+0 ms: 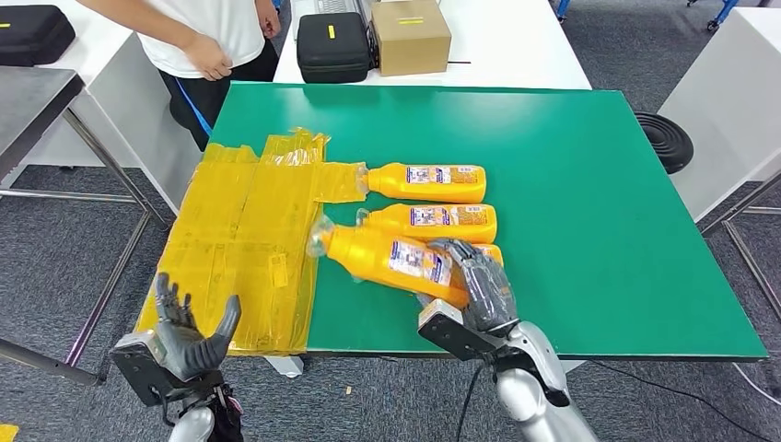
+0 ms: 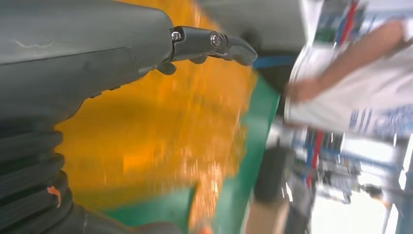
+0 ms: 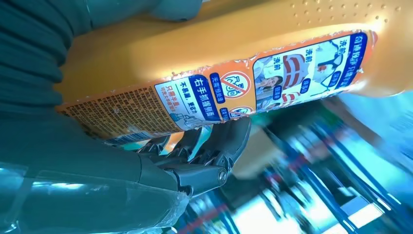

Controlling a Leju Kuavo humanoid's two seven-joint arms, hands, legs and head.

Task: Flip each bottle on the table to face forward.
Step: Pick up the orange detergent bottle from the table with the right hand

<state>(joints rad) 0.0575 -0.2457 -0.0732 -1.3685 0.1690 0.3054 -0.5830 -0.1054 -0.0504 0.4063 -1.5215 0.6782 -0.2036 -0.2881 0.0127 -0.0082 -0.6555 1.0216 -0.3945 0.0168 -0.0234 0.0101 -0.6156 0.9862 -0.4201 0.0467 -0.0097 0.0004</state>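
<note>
Glossy orange plastic bottle, paper label. Crinkled shiny yellow plastic sheet at left. Matt green tabletop.

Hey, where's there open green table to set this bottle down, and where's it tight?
The green table is bare right of the bottles, out to its right edge, and behind the far bottle. It is crowded where the right hand grips the held bottle beside the yellow sheet.
</note>
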